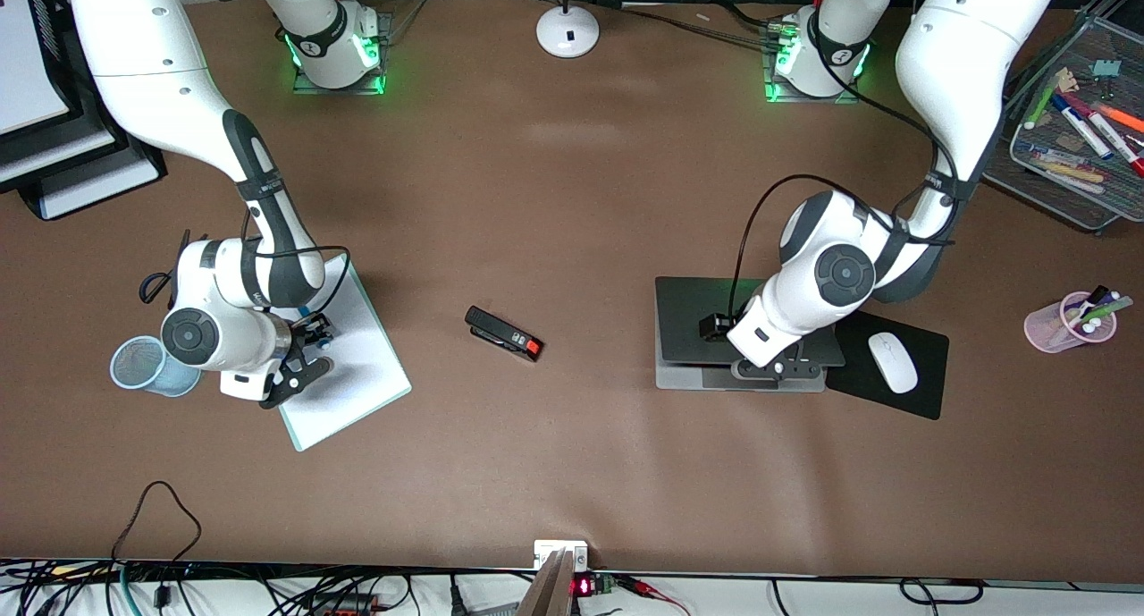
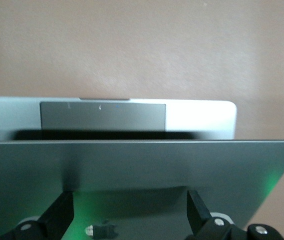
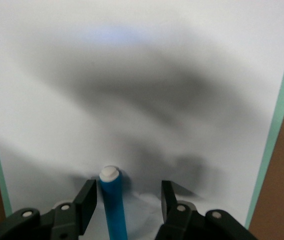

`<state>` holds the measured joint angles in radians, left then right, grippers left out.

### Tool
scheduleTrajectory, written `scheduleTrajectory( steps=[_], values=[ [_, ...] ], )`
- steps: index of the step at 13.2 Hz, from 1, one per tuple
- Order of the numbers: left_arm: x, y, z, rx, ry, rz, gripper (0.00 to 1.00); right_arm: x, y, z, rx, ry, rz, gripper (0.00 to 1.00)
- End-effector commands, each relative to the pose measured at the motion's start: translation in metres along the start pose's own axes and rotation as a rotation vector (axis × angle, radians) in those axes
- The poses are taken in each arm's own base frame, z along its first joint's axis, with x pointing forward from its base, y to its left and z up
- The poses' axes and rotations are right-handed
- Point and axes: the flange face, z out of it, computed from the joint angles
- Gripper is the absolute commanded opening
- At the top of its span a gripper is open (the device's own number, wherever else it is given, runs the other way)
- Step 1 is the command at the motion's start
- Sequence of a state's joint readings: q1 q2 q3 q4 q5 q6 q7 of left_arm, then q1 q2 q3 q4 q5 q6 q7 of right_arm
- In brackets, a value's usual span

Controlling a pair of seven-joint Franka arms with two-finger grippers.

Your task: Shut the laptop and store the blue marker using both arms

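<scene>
Left pincer (image 2: pixel 127 212), fingers apart, presses the laptop (image 1: pixel 746 348) lid nearly shut, while right pincer (image 3: pixel 127 200) straddles the blue marker (image 3: pixel 113 200), unclamped, unstored.

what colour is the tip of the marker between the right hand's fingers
White, on a blue marker body; clearest in the right wrist view.

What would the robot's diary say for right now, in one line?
left gripper: open, on laptop lid, lid partly down | right gripper: open around blue marker over white pad | blue mesh cup: beside pad
</scene>
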<state>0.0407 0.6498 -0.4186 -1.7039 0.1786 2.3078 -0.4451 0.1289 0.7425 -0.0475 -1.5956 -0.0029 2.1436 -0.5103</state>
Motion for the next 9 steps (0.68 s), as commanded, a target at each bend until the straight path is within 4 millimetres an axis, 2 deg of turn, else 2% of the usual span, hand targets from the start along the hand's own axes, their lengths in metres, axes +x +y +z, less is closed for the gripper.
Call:
scheduleTrajectory(
  steps=[1,5,6,9],
  values=[
    [0.009,-0.002,0.019,0.028,0.030,0.039,1.00,0.003,-0.007,-0.002,0.000,-0.002,0.014,0.44],
    [0.009,-0.006,0.030,0.047,0.036,0.055,1.00,0.003,-0.007,-0.002,0.000,-0.003,0.023,0.39],
    [0.009,-0.007,0.033,0.057,0.037,0.063,1.00,0.003,-0.006,-0.002,0.001,-0.003,0.024,0.34],
    [0.013,-0.014,0.025,0.063,0.050,0.058,1.00,0.004,-0.006,-0.004,-0.002,0.001,0.026,0.34]
  ],
)
